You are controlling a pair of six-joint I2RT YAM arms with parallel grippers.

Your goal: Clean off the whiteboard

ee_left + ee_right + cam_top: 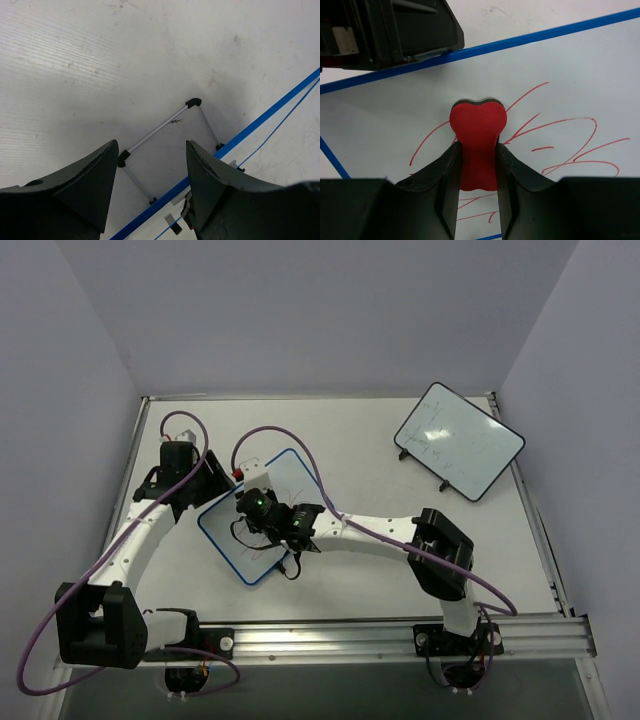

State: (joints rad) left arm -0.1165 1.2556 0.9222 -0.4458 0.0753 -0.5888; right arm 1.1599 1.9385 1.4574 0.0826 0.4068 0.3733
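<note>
Held eraser (pixel 478 120), clamped in right end effector (pixel 477 146), against red-scribbled whiteboard (pixel 570 75); rested left end effector (pixel 152 144), narrowed, at its edge.

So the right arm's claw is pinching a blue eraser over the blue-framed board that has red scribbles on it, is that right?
Not quite: the eraser is red, not blue. The right wrist view shows the right gripper pinching it over the blue-framed whiteboard, which has red scribbles on it.

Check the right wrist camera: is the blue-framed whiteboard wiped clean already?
No, red scribbles cross the whiteboard on both sides of the red eraser pinched in the right claw.
</note>
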